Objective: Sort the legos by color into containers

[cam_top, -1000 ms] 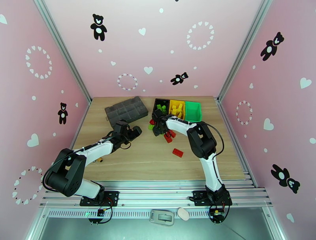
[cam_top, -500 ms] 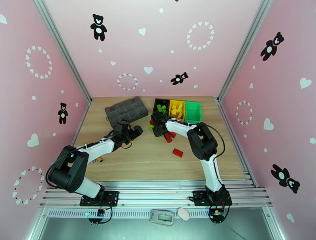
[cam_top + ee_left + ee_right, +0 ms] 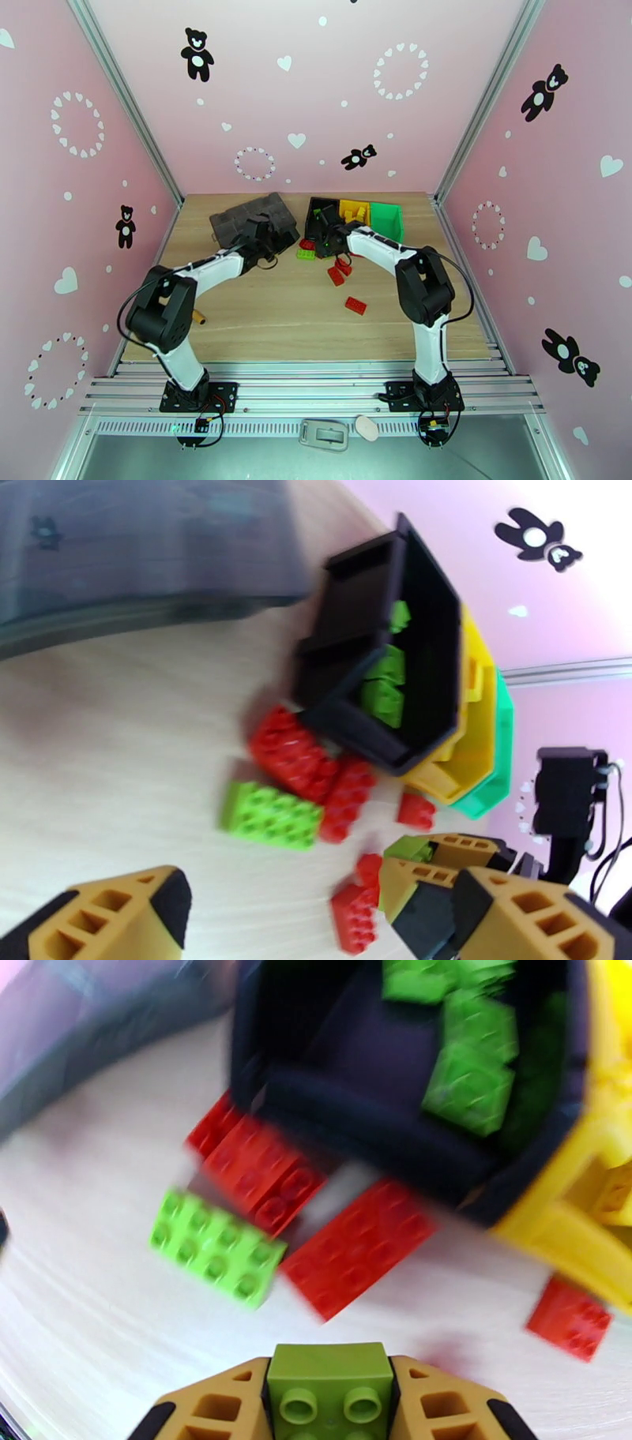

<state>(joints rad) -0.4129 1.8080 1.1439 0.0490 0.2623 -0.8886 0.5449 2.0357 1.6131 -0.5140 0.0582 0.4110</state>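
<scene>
Some green bricks (image 3: 466, 1086) sit in the black bin (image 3: 430, 638), but red bricks (image 3: 355, 1248) and one loose green brick (image 3: 215, 1246) lie just in front of it unsorted, right gripper (image 3: 328, 1416) pinching another green piece (image 3: 327, 1374) there, left gripper (image 3: 316, 910) spread wide, empty.

Three bins (image 3: 387, 223); one organizer box (image 3: 235, 217); one green brick (image 3: 306, 254) on table (image 3: 276, 316).
</scene>
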